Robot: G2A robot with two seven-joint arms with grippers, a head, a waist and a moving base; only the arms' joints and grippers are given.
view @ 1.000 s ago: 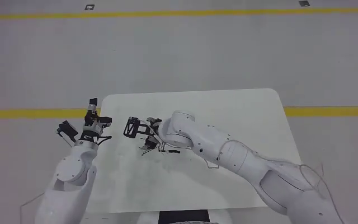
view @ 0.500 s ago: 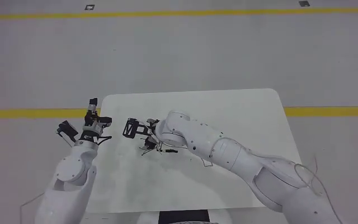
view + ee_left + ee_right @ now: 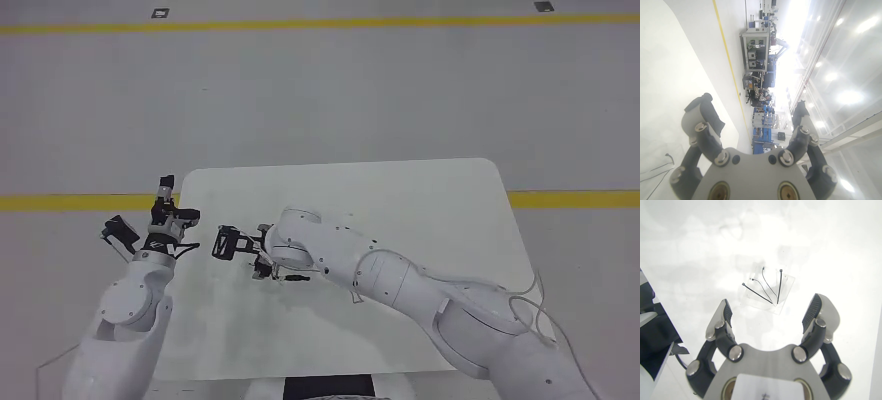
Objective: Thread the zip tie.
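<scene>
Item: four thin black plastic zip ties (image 3: 757, 293), fanned with their tails meeting, lying on a clear square plastic sheet (image 3: 786, 285) on the white counter (image 3: 696, 247); none lifted or threaded.
Right hand (image 3: 770, 311): wide open, empty, hanging above the ties, likely lined up to pick one.
Left hand (image 3: 753, 106): wide open, empty, at the counter's left edge, probably waiting to take the other end.

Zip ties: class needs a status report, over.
Left gripper open, empty. Right gripper open, aimed at zip ties. Four lie unthreaded on clear sheet. Nothing blocking.
</scene>
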